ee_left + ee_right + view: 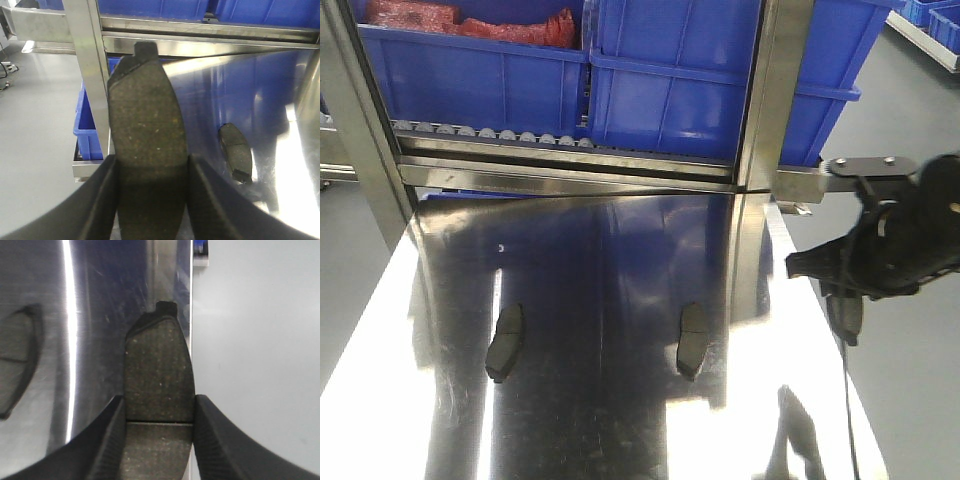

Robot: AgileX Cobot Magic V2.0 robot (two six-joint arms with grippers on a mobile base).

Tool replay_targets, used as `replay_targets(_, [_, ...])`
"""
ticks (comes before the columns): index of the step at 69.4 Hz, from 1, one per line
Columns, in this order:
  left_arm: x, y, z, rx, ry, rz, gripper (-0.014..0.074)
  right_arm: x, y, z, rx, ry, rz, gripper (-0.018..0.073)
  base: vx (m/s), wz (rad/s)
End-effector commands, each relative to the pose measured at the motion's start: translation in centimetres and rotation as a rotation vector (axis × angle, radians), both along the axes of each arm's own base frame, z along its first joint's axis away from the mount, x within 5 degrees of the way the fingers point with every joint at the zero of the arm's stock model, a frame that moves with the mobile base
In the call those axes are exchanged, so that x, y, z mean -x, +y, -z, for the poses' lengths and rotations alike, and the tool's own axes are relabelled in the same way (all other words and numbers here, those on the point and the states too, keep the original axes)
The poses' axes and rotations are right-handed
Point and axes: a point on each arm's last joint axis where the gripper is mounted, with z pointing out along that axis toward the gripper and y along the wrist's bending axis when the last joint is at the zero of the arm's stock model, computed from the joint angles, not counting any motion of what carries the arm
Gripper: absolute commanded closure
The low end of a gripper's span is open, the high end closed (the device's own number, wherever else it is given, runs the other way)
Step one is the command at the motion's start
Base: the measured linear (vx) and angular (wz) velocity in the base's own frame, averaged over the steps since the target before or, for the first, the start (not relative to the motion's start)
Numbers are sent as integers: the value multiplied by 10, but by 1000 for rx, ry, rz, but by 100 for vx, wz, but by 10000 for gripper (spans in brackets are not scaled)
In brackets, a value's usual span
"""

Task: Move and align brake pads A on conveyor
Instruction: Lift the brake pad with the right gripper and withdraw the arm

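Observation:
Two brake pads A lie flat on the shiny steel table (610,420), one at the left (505,342) and one at the right (692,340). My right gripper (840,290) hangs over the table's right edge, shut on a third pad (847,316). In the right wrist view that dark grey pad (159,365) with its centre groove sits between the jaws of the gripper (159,405), and a lying pad (17,360) shows at the left. My left gripper (152,162) is shut on another pad (145,115), beside the table's left edge; a lying pad (235,152) is to its right. The conveyor is out of view.
Blue bins (680,90) stand on a roller rack (490,135) behind the table, one holding red bags (470,22). Steel frame posts rise at the back left (365,140) and back right (775,90). Grey floor (910,380) lies beyond the right edge.

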Motion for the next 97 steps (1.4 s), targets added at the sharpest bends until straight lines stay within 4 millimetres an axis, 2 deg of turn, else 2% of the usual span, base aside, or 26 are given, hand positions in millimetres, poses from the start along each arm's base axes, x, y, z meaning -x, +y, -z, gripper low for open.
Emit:
replay_targets(1, [-3,0,-17,16,-119,-4,602,26,-7,-37,-20,-201,-19,566,0,0])
replay_targets(12, [-3,0,-17,16,-119,-4,602,71,-15,-55,-50,-350,-32,566,0,0])
replay_targets(21, [-3,0,-17,16,-119,-4,602,104,-21,-59,-66,-476,-59,566,0,0])
replay_targets(41, [-3,0,-17,16,-119,-4,602,180,-35,-50,-109,-699,-69,566,0,0])
replay_targets(52, [-3,0,-17,16,-119,-4,602,211,-41,-46,-123,-787,-66,566,0,0])
replay_targets(68, [-3,0,-17,16,-119,-4,602,231,-46,-39,-112,-896,-77,566,0,0])
replay_targets(97, [-3,0,-17,16,-119,-4,602,232,-46,-40,-130,-913,-75,566,0,0])
